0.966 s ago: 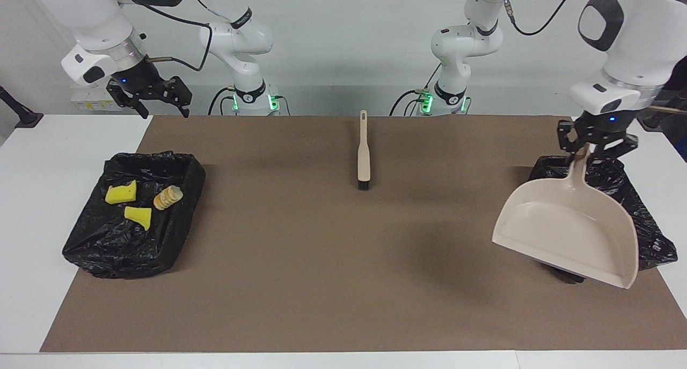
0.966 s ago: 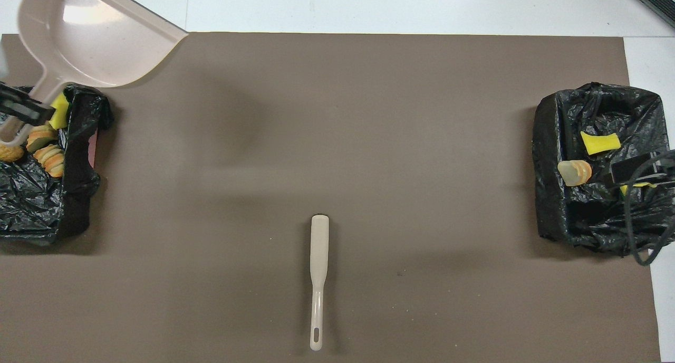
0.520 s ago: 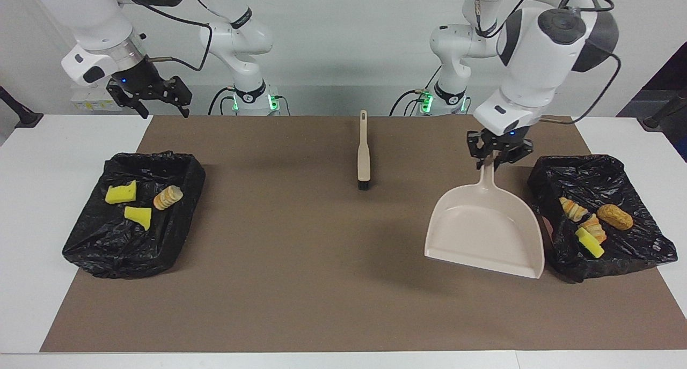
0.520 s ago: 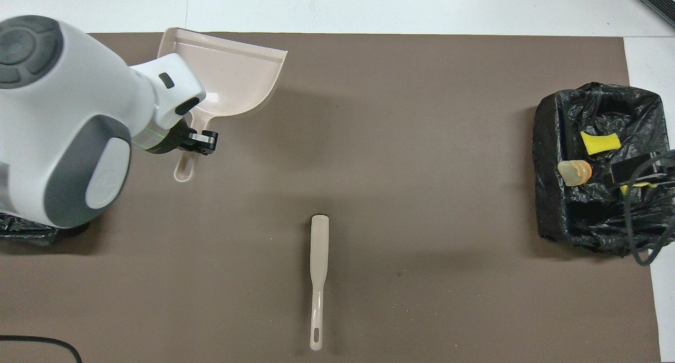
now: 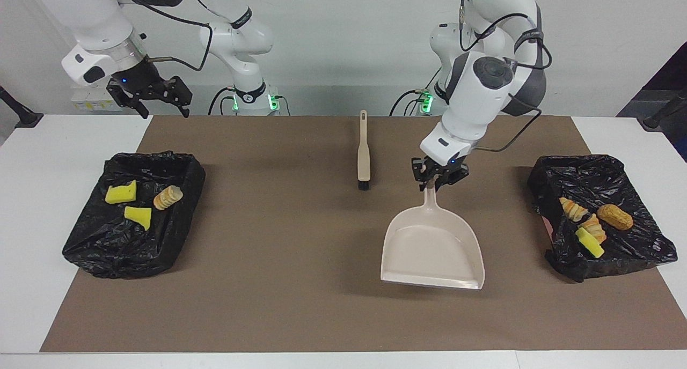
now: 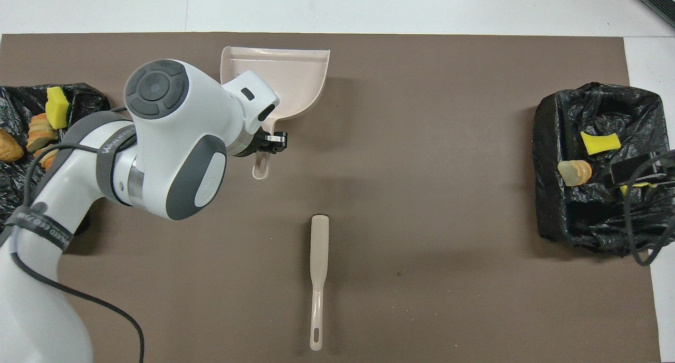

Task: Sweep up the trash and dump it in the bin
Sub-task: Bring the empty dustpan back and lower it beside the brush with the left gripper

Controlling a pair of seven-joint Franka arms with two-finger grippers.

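Note:
My left gripper (image 5: 437, 180) (image 6: 266, 141) is shut on the handle of the beige dustpan (image 5: 432, 248) (image 6: 287, 73). The pan is empty and sits low over the brown mat, between the brush and the bin at the left arm's end. That black-lined bin (image 5: 644, 245) (image 6: 16, 96) holds trash: a golden-brown roll (image 5: 615, 216), a green-and-yellow sponge (image 5: 589, 242) and bread chunks (image 5: 572, 209). The bin at the right arm's end (image 5: 107, 256) (image 6: 548, 194) holds two yellow sponge bits (image 5: 121, 192) and a bread piece (image 5: 168, 197). My right gripper (image 5: 153, 98) (image 6: 633, 173) waits open, raised over this bin.
The beige brush (image 5: 364, 154) (image 6: 318, 278) lies on the brown mat (image 5: 279, 283) near the robots, midway between the arms, bristles pointing away from them. White table (image 5: 32, 197) borders the mat at both ends.
My left arm carried the dustpan away from over the bin at its end toward the middle of the mat and lowered it. The right arm has not moved.

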